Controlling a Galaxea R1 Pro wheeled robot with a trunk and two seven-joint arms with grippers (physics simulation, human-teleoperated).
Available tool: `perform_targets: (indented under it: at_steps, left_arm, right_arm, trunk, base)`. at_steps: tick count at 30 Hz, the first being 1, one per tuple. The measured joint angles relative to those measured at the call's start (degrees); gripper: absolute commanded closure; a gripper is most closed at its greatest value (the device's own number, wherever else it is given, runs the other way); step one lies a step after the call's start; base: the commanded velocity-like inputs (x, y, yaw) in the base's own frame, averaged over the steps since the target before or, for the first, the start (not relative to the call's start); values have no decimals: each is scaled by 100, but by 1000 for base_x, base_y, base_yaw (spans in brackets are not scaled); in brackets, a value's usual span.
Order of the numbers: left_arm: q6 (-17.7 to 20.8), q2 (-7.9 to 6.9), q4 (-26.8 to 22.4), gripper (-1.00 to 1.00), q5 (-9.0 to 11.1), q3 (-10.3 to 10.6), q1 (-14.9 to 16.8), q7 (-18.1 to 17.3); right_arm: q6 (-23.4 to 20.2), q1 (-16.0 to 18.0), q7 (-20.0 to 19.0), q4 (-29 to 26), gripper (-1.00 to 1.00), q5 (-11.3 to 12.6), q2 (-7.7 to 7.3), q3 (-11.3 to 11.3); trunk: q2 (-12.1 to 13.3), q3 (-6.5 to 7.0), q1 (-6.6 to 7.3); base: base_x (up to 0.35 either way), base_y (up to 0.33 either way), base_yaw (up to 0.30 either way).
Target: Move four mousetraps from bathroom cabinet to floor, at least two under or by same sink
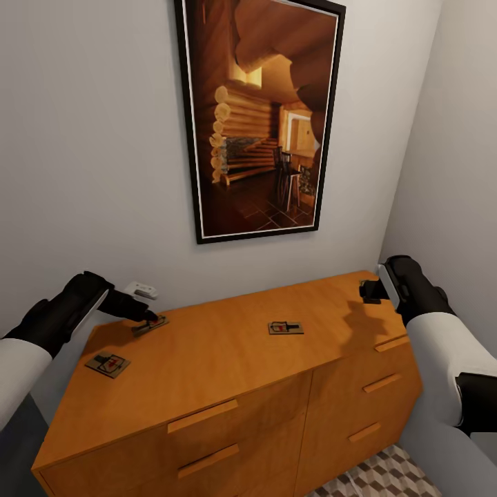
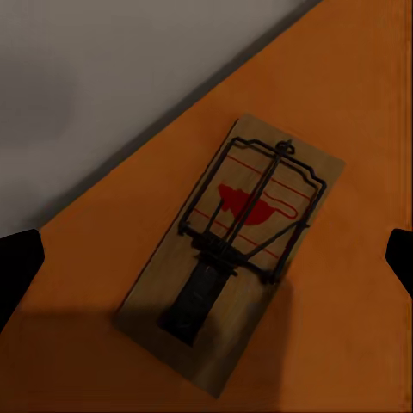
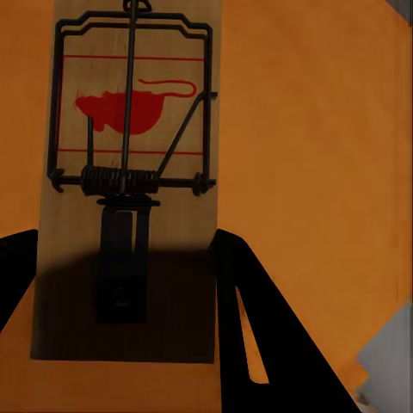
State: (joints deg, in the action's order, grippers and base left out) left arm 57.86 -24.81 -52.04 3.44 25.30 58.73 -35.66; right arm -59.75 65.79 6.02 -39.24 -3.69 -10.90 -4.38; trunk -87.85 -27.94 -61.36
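The orange-brown cabinet (image 1: 228, 366) stands against the wall. Three mousetraps lie flat on its top: one at the back left (image 1: 150, 324), one near the left edge (image 1: 108, 364), one in the middle (image 1: 286, 328). My left gripper (image 1: 143, 315) hovers open over the back-left mousetrap (image 2: 232, 249), its fingertips (image 2: 17, 267) far apart on either side and not touching it. My right gripper (image 1: 371, 290) hangs above the cabinet's right end, shut on another mousetrap (image 3: 129, 129), with its fingers (image 3: 258, 327) pressed on the board's long edges.
A large framed picture (image 1: 259, 117) hangs on the grey wall behind the cabinet. A side wall closes in at the right. A patch of cube-patterned bathroom floor (image 1: 386, 476) shows below the cabinet's drawer fronts (image 1: 345, 407). A small white object (image 1: 141, 290) sits by the wall.
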Motion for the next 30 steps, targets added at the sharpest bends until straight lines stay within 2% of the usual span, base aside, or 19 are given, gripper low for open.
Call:
perform_targets:
  at_steps: [6, 13, 20, 30]
  left_arm:
    - [-124, 0, 19, -100, -17, 95, 0, -244]
    - [-212, 4, 128, -100, -18, 402, 0, -310]
    - [-423, 5, 378, -100, -17, 466, 0, -324]
    - [-571, -1, 460, -100, -17, 481, 0, -328]
  right_arm:
    - [0, 0, -2, 0, 100, 7, -51, 3]
    - [0, 0, -3, 0, 100, 9, -63, 3]
    - [0, 0, 1, 0, 100, 9, -67, 3]
    - [0, 0, 2, 0, 100, 9, -69, 3]
  trunk:
    - [0, 0, 0]
    - [0, 0, 0]
    - [0, 0, 0]
    - [0, 0, 0]
  base:
    - [0, 0, 0]
    - [0, 0, 0]
    - [0, 0, 0]
    - [0, 0, 0]
